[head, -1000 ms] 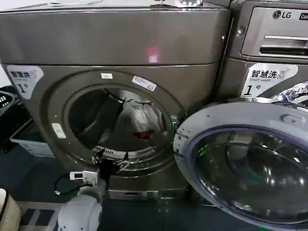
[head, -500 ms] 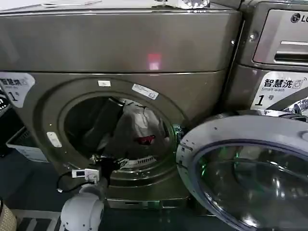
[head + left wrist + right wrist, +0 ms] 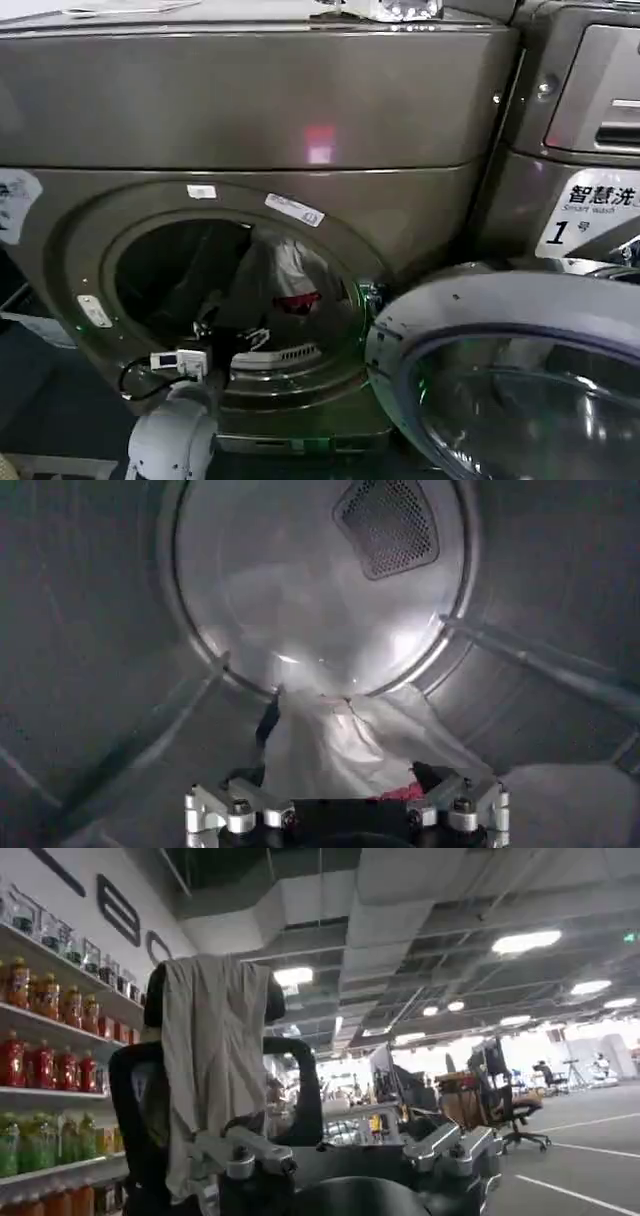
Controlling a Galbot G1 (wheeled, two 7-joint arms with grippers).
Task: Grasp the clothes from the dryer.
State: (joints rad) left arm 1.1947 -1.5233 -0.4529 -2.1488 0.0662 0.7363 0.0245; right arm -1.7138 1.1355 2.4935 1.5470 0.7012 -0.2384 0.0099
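Nearest the head camera, the white left arm (image 3: 170, 440) rises from below toward the round porthole of the large bronze-grey front-loading dryer (image 3: 250, 100). The left gripper (image 3: 228, 338) sits at the lower lip of the porthole, just inside the opening. In the left wrist view the left gripper (image 3: 345, 798) has its two fingers spread wide apart, released, with nothing clamped between them; the fabric lies directly ahead of the gap.

The round glass-windowed dryer door (image 3: 510, 380) hangs swung open on the right side of the machine, close to the head camera.

Inside the metal drum (image 3: 90, 660), the soft heap of white and pale grey clothes (image 3: 330, 745) rests on the drum floor, toward the rear wall. A small red piece (image 3: 398, 793) lies at the near edge of the heap, just beside one finger. From the head view the clothes (image 3: 285, 275) show through the porthole, right of centre.

On the plain upper panel a small pink light (image 3: 319, 143) glows.

The right gripper (image 3: 345, 1148) is held away from the dryer, its fingers parted and empty, facing an open room with a grey cloth draped over a dark chair (image 3: 215, 1068).
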